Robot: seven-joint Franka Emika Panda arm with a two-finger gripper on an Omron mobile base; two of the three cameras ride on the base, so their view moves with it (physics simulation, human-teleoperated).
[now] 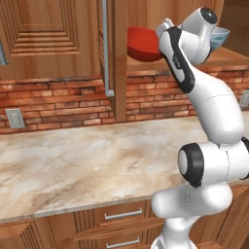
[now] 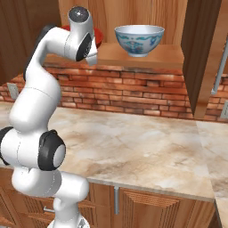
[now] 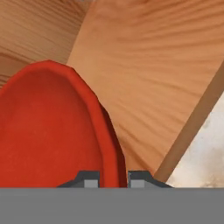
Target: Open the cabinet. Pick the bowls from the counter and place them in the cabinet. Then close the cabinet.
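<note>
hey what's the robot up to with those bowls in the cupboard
The arm is reaching into the open cabinet with the red bowl. In the hand view, the tool is clamped on that bowl's rim, one finger on each side, with the bowl over the wooden shelf. The white-blue bowl already sits on the shelf to its right. The counter below has no bowls left, and the doors are open.
</note>
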